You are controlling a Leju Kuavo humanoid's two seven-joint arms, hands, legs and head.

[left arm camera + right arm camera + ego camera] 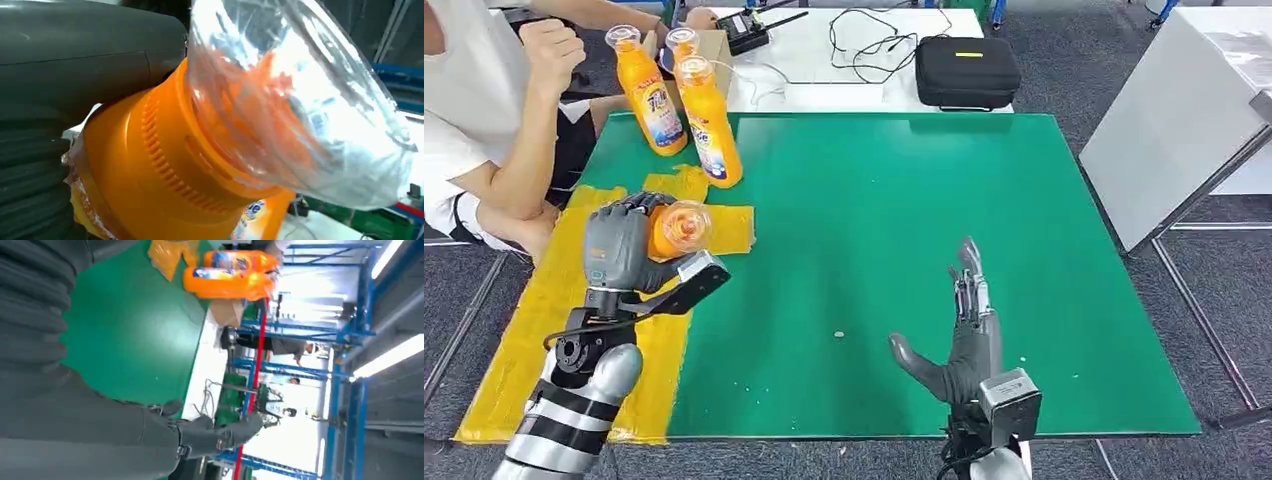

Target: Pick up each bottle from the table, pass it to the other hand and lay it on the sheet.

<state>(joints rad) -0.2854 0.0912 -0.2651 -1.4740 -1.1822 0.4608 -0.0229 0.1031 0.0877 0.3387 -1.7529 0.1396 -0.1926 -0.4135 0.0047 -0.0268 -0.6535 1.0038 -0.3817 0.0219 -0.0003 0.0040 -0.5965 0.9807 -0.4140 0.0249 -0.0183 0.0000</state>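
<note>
Left robot hand [621, 246] is gripping an orange bottle [676, 229] above the yellow sheet [544, 330]; right robot hand [965, 330] is hanging wide and empty over the green bench [904, 250].

The bottle is being held near its capped top, so on release it is likely to end up lying on its side on the yellow sheet.

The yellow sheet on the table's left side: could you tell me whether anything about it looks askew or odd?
Yes. The yellow sheet is crumpled and folded near its far end, close to the standing orange bottles, rather than lying flat. The left hand holds another bottle above it.
</note>
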